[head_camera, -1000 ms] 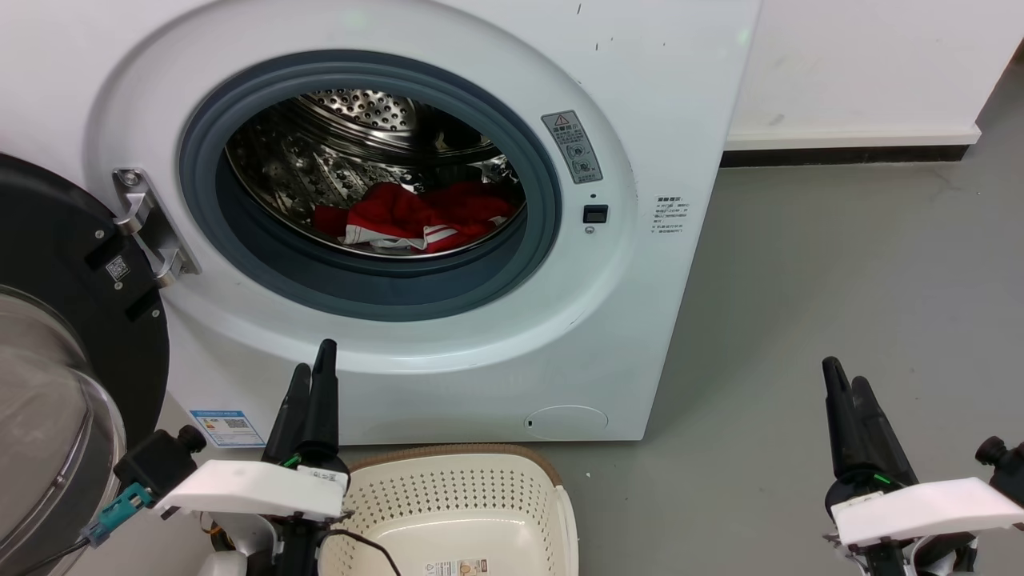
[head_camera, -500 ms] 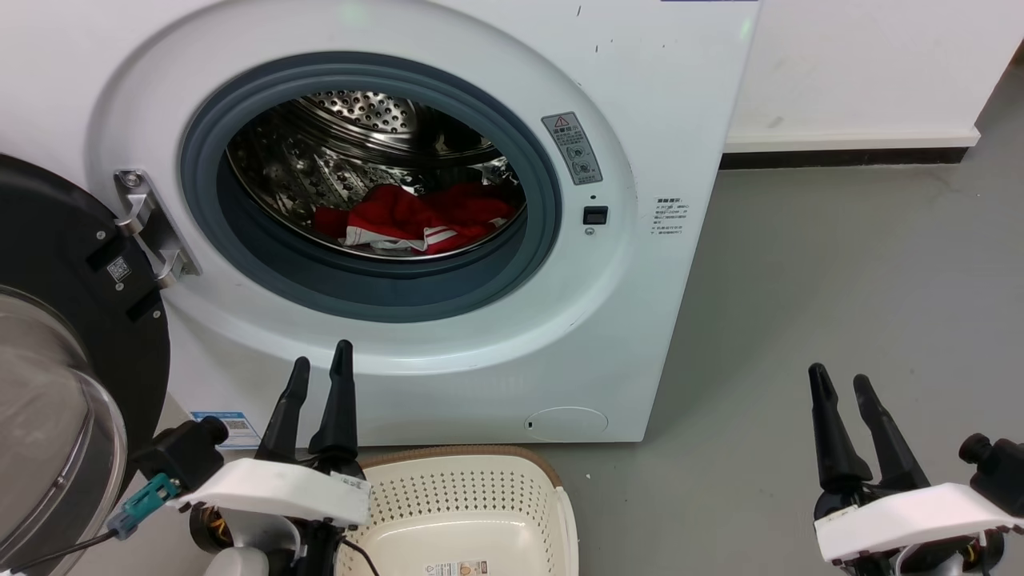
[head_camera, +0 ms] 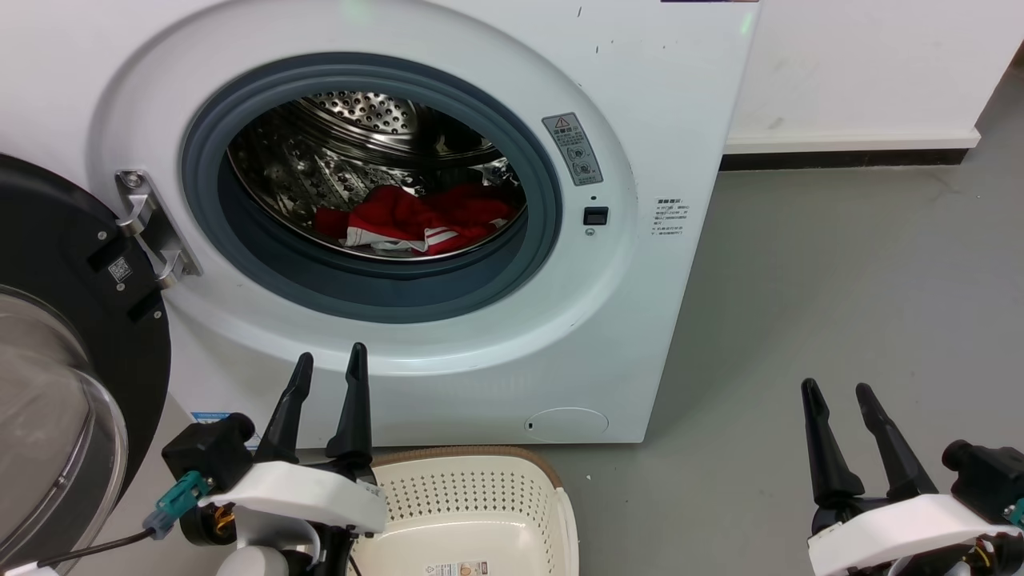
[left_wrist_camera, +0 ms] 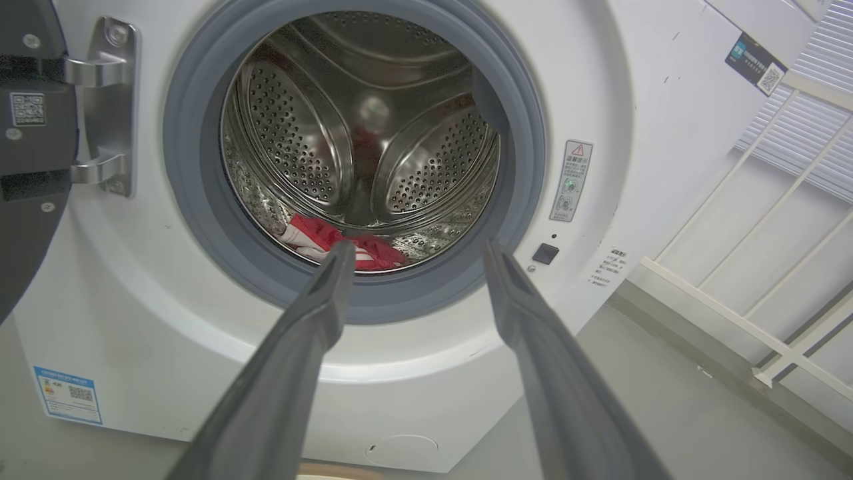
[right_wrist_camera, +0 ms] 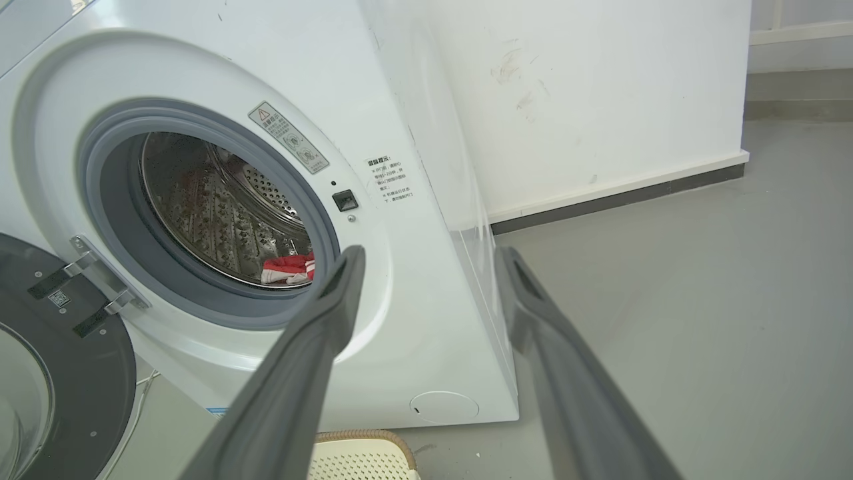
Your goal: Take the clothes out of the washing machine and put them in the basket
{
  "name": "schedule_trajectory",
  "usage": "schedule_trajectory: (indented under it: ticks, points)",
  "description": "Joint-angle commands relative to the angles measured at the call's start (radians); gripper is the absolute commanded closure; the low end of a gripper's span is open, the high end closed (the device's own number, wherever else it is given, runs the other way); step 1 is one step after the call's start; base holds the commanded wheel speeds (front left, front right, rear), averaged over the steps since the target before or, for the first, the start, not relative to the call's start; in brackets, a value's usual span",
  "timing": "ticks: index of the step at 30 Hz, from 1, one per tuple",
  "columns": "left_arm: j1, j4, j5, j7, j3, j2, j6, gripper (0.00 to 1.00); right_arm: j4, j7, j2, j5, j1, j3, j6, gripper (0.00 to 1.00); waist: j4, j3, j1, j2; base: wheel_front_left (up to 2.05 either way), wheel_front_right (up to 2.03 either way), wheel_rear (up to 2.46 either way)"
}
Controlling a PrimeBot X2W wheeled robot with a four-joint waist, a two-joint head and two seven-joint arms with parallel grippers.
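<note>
Across the upper half of the head view stood the washing machine (head_camera: 688, 120), its black-framed door (head_camera: 48, 264) swung wide to the robot's left and the porthole unobstructed. Inside it, the perforated steel drum (head_camera: 360, 136) showed bare metal everywhere but at its floor. Below the machine's front, on the grey floor (head_camera: 840, 264), sat the basket (head_camera: 456, 488), with no garment in it yet. The clothes (head_camera: 416, 218), a crumpled red piece with white stripe trim, lay low in the drum, just behind the grey seal (head_camera: 384, 292).

The left gripper (head_camera: 330, 352) hovered before the machine's lower panel, beside the basket, its two fingers parted with nothing between them. The right gripper (head_camera: 835, 386) hung well off to the right above the floor, likewise spread and empty.

The step in hand looked to be the left arm's reach into the drum. Done well, it would rise over the seal's lower lip, enter with fingers apart, and pinch a raised fold deeply rather than a flat edge. The cloth should then be lifted clear of the lip before drawing back, lest a trailing end catch on the seal.
</note>
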Motion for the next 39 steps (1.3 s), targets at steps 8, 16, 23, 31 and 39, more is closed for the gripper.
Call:
schedule_trajectory:
  ticks: [8,16,23,31,39]
  points:
    - [-0.006,-0.004,0.112,-0.026,-0.001,0.002,0.013,0.0,-0.026,0.002,0.0,-0.112,0.013,-0.002,0.0,0.0,0.001,0.001,0.0,0.0,0.0,0.0,0.0]
    - [-0.004,-0.002,0.178,-0.041,-0.003,0.002,0.017,0.0,-0.035,0.002,0.001,-0.183,0.023,-0.005,0.0,0.0,0.001,0.001,0.0,0.0,0.0,0.0,0.0]
    - [-0.003,0.008,0.239,-0.057,-0.005,0.002,0.022,0.0,-0.044,0.0,0.001,-0.244,0.03,-0.006,0.0,0.0,0.002,0.001,0.0,0.0,0.0,0.0,0.0]
    - [-0.003,0.016,0.306,-0.073,-0.007,0.002,0.028,0.0,-0.051,-0.002,0.001,-0.311,0.045,-0.006,0.0,0.0,0.002,0.0,0.0,0.0,0.0,0.0,0.0]
    - [-0.005,0.029,0.387,-0.092,-0.008,0.002,0.038,0.0,-0.064,-0.006,0.001,-0.389,0.053,-0.005,0.0,0.0,0.001,0.0,0.0,0.0,0.0,0.0,0.0]
